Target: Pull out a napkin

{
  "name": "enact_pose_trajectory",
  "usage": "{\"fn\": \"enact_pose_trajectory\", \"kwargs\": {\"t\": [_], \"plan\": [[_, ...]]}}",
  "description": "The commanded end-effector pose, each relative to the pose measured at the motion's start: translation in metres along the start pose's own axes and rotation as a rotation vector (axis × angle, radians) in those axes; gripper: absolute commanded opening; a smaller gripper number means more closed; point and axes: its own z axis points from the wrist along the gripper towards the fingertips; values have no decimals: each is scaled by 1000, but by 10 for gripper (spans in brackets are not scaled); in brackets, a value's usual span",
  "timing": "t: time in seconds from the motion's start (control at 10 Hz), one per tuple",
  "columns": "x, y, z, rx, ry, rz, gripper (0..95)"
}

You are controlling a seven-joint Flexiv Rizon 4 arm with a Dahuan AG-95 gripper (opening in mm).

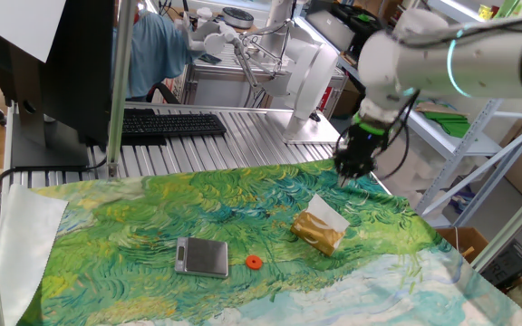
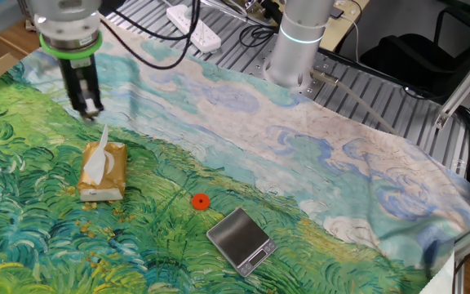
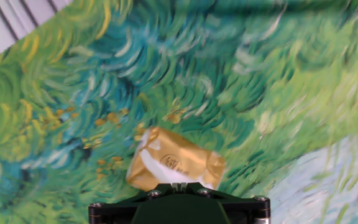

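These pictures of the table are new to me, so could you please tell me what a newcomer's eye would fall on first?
First comes the swirling green painted cloth that covers the table. Near its middle lies the golden-brown packet with a white napkin sticking up out of its top. The gripper hangs just beyond the packet, apart from it, while a small orange disc and a silver pocket scale lie further along.

Cloth (image 1: 152, 213): swirling brush-stroke print in greens and yellows with teal streaks, paling to blue-white along one side. Packet (image 2: 104, 171): golden-brown, glossy. Napkin (image 1: 327, 212): plain white. Disc (image 2: 200, 202): orange-red. Scale (image 2: 241, 238): silver-grey. Arm (image 1: 460, 59): white with a ring of turquoise light. Gripper (image 2: 88, 104): black. Keyboard (image 1: 170, 124): black.
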Motion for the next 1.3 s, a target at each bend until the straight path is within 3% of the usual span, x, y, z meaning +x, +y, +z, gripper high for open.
{"fn": "enact_pose_trajectory", "kwargs": {"t": [0.1, 0.9, 1.3], "plan": [[6, -3, -1, 3, -13, -56, 0], [6, -2, -2, 5, -11, -91, 0], [6, -2, -2, 6, -11, -174, 0]]}}
